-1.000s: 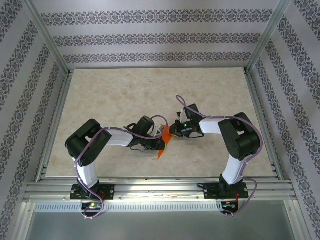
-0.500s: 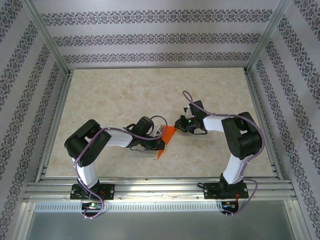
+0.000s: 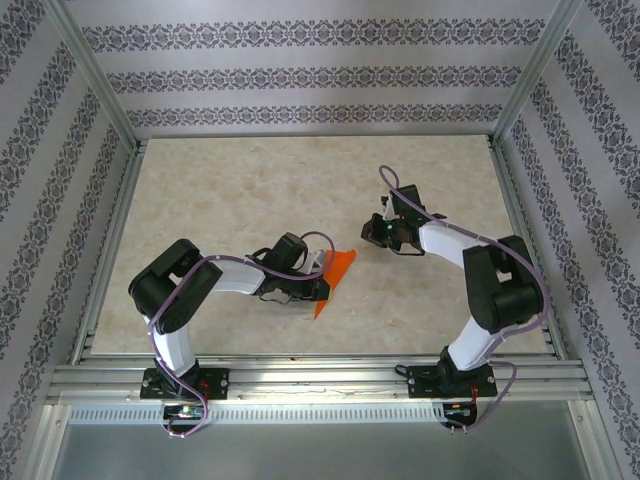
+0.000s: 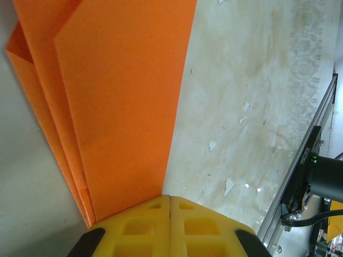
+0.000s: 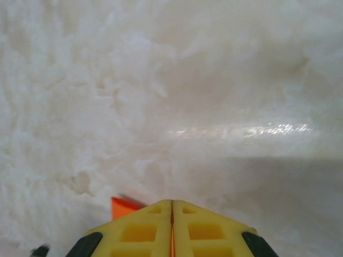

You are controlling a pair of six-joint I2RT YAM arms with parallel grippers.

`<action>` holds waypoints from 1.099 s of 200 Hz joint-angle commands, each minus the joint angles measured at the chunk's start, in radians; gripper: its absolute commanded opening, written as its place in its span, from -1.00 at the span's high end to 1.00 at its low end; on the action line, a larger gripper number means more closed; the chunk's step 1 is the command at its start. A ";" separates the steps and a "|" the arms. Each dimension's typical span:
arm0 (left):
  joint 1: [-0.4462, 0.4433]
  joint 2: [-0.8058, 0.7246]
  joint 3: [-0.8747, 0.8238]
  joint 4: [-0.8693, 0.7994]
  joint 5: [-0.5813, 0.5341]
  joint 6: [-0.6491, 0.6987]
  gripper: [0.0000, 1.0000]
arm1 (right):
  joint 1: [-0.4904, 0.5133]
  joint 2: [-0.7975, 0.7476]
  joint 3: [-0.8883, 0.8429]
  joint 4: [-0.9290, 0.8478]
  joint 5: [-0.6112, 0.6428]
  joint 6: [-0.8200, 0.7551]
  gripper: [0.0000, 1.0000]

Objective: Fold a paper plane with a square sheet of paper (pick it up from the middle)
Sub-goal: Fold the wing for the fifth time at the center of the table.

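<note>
We judge the paper plane (image 3: 338,271), lying on the tabletop (image 3: 250,190) between the arms, light, limp and easily creased, best pinched along its folded spine; the left gripper (image 3: 322,290) is fully closed at its near edge, pinching or pressing we cannot tell, and the right gripper (image 3: 373,236) is closed nearby, apart from it.

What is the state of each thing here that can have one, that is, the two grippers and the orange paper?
left gripper: shut, its fingers pinching the orange paper.
right gripper: shut, standing apart from the paper in the top view.
orange paper: folded into several layers, held by the left gripper.
</note>
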 commanded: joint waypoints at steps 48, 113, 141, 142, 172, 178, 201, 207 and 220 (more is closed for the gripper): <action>0.007 0.033 -0.038 -0.132 -0.039 0.009 1.00 | 0.151 0.008 -0.074 0.116 -0.171 0.025 0.83; 0.007 0.024 -0.040 -0.133 -0.040 0.005 1.00 | 0.153 0.100 -0.095 0.119 -0.107 0.038 0.86; 0.007 0.013 -0.040 -0.128 -0.032 0.000 1.00 | 0.135 0.137 -0.116 0.117 -0.081 0.042 0.88; 0.007 0.013 -0.040 -0.127 -0.031 -0.002 1.00 | 0.135 0.138 -0.117 0.117 -0.079 0.042 0.88; 0.007 -0.025 -0.007 -0.094 0.030 -0.063 0.98 | 0.127 0.159 -0.125 0.096 -0.067 0.037 0.89; 0.008 -0.035 0.007 -0.089 0.038 -0.078 0.96 | 0.127 0.161 -0.127 0.094 -0.066 0.036 0.89; 0.008 -0.059 0.075 -0.115 0.032 -0.106 0.86 | 0.130 0.159 -0.139 0.099 -0.064 0.042 0.89; 0.008 -0.052 0.098 -0.136 0.020 -0.106 0.83 | 0.131 0.158 -0.140 0.101 -0.064 0.045 0.89; 0.008 -0.025 0.141 -0.155 0.016 -0.109 0.77 | 0.132 0.161 -0.140 0.101 -0.063 0.048 0.89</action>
